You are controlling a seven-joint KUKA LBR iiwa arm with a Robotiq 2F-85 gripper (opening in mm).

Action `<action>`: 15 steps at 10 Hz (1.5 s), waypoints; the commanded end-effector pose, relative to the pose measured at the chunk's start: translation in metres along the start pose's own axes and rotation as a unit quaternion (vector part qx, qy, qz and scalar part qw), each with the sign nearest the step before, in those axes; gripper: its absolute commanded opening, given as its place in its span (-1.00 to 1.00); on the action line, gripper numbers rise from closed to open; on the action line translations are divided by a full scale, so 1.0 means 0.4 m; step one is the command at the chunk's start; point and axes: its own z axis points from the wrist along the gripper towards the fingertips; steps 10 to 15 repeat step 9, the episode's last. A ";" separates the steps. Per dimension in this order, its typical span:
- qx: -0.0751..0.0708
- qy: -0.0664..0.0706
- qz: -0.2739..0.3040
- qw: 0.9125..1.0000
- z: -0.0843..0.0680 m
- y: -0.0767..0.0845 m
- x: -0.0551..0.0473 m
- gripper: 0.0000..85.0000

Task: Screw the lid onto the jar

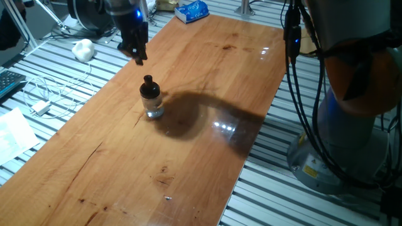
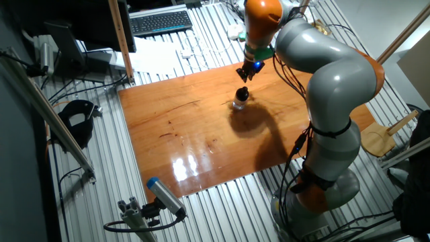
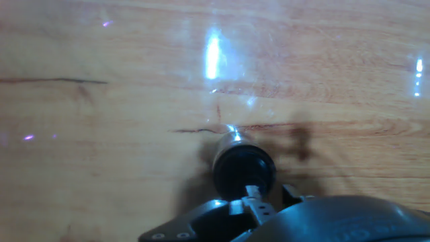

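Right under my wrist cam sits the lid (image 3: 244, 168), already perched on the jar (image 1: 152, 108) mid-table (image 1: 207, 81), so my pincer (image 1: 139, 58) hovers just above holding nothing, the fingers partly open, though honestly I can't tell if they're moving.

Clear glass jar (image 1: 152, 105) upright on the wooden board, just below and apart from the pincer (image 1: 139, 55) — black lid (image 1: 148, 85) seated on top, knob up, untouched by it.
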 end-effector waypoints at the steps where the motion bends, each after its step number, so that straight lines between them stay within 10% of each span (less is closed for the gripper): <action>1: -0.005 0.010 -0.009 1.000 -0.004 -0.005 -0.001 -1.00; 15: 0.003 0.012 -0.003 1.000 0.008 0.003 0.006 -1.00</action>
